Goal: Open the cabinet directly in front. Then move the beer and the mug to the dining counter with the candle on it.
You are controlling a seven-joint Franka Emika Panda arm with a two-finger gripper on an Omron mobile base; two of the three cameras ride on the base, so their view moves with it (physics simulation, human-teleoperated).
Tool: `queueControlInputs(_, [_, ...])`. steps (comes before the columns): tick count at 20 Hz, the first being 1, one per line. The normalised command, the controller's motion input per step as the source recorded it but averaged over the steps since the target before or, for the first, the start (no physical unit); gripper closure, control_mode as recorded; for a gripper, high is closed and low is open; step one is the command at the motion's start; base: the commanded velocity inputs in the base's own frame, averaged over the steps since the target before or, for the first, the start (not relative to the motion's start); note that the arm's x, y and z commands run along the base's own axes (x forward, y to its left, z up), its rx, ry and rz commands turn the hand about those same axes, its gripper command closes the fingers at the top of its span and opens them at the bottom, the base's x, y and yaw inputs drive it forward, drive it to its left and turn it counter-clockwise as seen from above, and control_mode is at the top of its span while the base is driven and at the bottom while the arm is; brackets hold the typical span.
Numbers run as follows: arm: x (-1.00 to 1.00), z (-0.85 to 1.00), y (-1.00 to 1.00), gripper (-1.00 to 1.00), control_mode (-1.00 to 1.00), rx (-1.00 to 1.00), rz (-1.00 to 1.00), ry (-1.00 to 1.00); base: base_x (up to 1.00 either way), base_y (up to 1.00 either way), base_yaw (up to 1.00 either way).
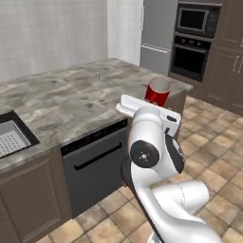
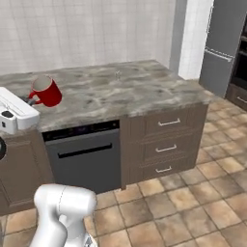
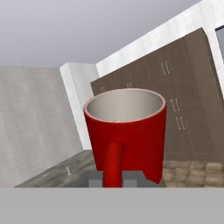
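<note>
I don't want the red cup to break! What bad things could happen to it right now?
The gripper is shut on just the thin handle of the red mug, so the mug might swing or slip out. In the base views the mug hangs tilted near the edge of the stone dining counter; let go too soon, it could fall and smash. Set down tilted, it might tip or roll.

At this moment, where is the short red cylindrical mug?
The short red cylindrical mug is held by its handle in the shut gripper, above the near edge of the grey-brown veined stone counter, left of the black appliance front in the right base view.
</note>
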Motion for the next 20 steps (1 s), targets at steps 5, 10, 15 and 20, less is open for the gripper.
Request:
queueControlInputs(5, [0.00, 0.00, 0.00, 1.00, 1.00, 0.00, 0.00, 0.00, 1.00, -0.55, 0.36])
queueControlInputs(10, [0.00, 0.00, 0.00, 1.00, 1.00, 0.00, 0.00, 0.00, 0.83, -0.65, 0.40])
queueControlInputs(15, [0.00, 0.00, 0.00, 1.00, 1.00, 0.00, 0.00, 0.00, 1.00, -0.28, 0.33])
queueControlInputs(20, [0.00, 0.00, 0.00, 1.00, 1.00, 0.00, 0.00, 0.00, 0.81, -0.07, 0.24])
